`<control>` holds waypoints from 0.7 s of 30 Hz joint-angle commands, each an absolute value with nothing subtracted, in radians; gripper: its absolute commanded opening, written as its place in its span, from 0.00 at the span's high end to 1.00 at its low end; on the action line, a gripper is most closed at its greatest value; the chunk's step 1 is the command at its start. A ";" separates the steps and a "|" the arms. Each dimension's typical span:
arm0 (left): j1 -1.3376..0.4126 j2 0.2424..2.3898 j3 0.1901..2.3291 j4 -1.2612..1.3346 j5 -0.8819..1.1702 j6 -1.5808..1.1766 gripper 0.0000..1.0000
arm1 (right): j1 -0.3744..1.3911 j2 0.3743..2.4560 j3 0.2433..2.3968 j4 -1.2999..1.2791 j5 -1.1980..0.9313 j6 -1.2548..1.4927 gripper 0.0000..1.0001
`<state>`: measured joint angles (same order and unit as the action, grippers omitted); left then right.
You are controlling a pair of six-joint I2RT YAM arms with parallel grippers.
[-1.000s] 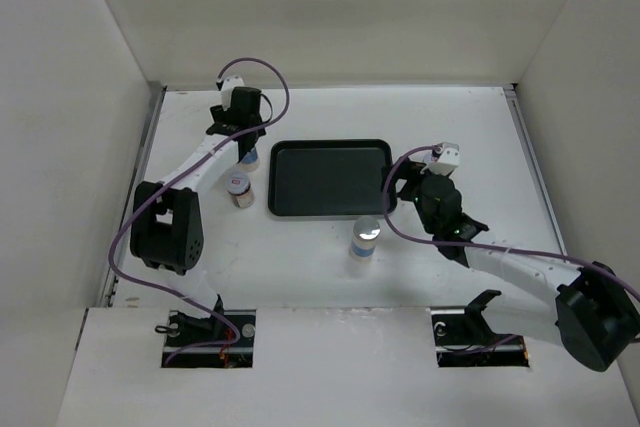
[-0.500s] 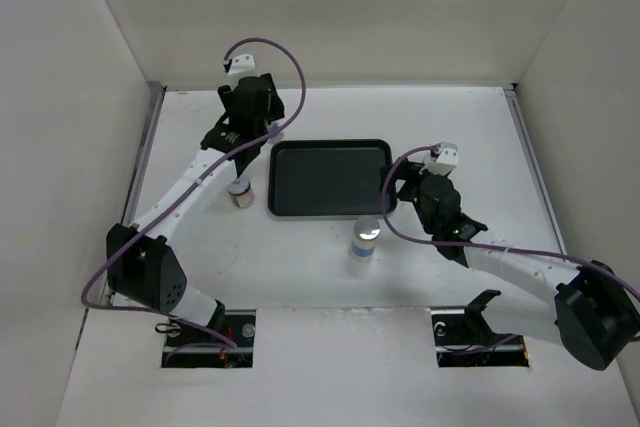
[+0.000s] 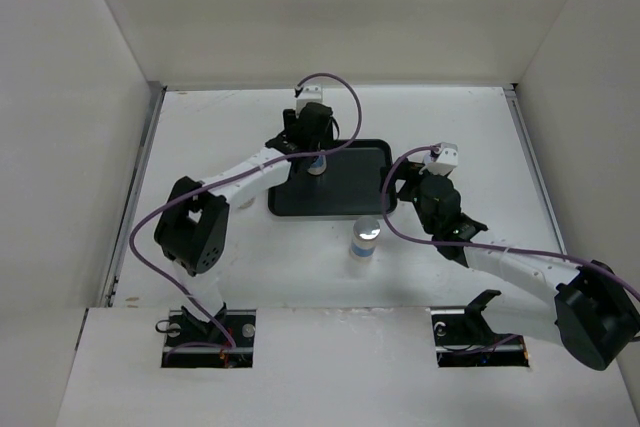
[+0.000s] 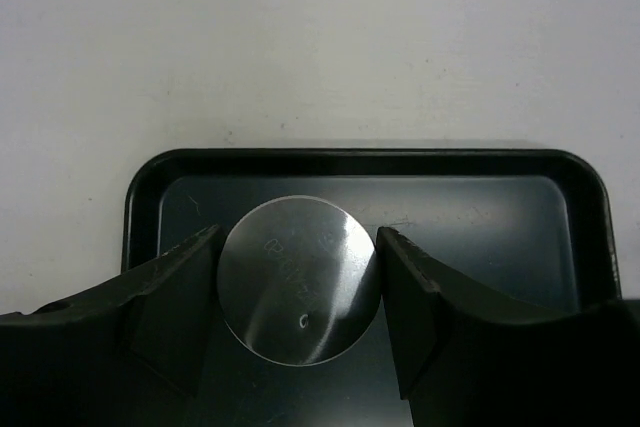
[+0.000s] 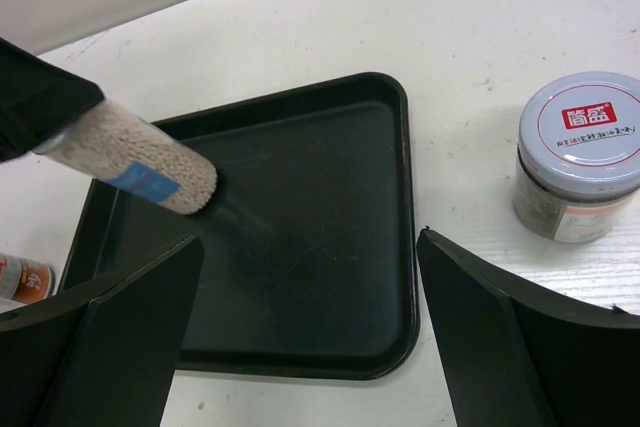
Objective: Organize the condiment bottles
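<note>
Left wrist: bottle (image 4: pixel 298 277) gripped inside the tray rim (image 4: pixel 360 158).

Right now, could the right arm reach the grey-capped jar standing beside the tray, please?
Probably yes: the jar stands free on the table just beside the right arm's open fingers, off the tray, with nothing between them.
</note>
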<state>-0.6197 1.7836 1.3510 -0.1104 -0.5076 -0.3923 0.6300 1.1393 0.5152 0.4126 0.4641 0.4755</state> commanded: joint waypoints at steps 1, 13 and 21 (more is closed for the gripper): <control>-0.636 1.753 1.385 0.026 -0.534 -0.391 0.60 | 0.636 1.118 0.537 0.462 0.468 0.476 0.05; -0.654 1.521 1.178 0.103 -0.641 -0.354 0.09 | 0.633 1.095 0.534 0.459 0.468 0.475 0.03; -0.596 1.134 0.887 -0.176 -0.721 -0.440 0.11 | 0.627 1.106 0.537 0.456 0.460 0.482 0.02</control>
<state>-0.6224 1.2049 0.9520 -0.0299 -0.6746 -0.3870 0.6296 1.1065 0.5152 0.4122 0.4633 0.4755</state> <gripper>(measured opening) 0.890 0.982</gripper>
